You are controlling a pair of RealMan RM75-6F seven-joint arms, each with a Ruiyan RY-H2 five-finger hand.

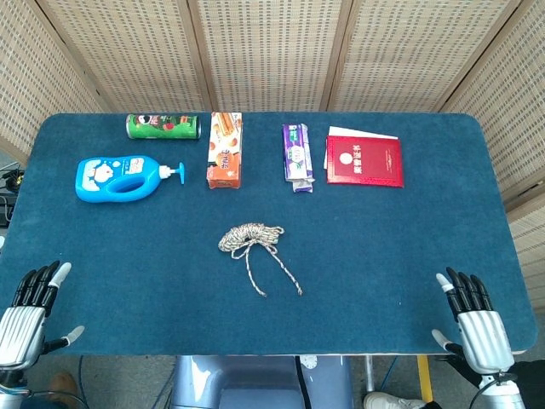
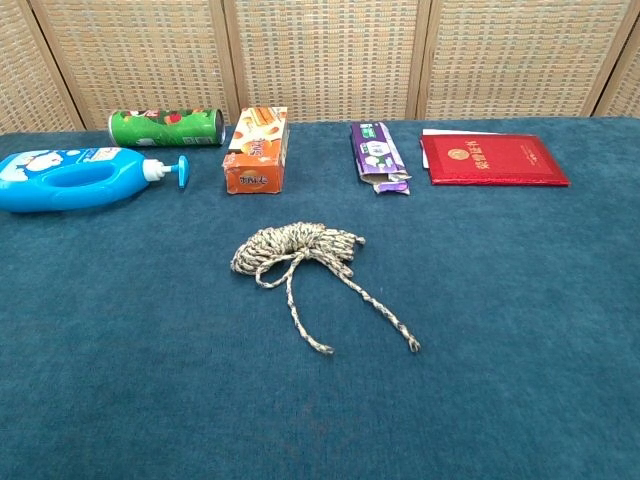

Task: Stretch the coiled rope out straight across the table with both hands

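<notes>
A speckled beige rope [image 1: 247, 238] lies coiled in the middle of the blue table [image 1: 383, 247], with two loose ends trailing toward the front edge; the chest view shows the rope [image 2: 297, 247] too. My left hand [image 1: 24, 313] hangs at the front left corner, fingers spread and empty. My right hand [image 1: 473, 322] is at the front right corner, fingers spread and empty. Both hands are far from the rope. Neither hand appears in the chest view.
Along the back stand a green can [image 1: 163, 126], a blue pump bottle [image 1: 119, 177], an orange box [image 1: 225, 150], a purple packet [image 1: 297, 155] and a red booklet [image 1: 364, 160]. Woven screens close off the far side.
</notes>
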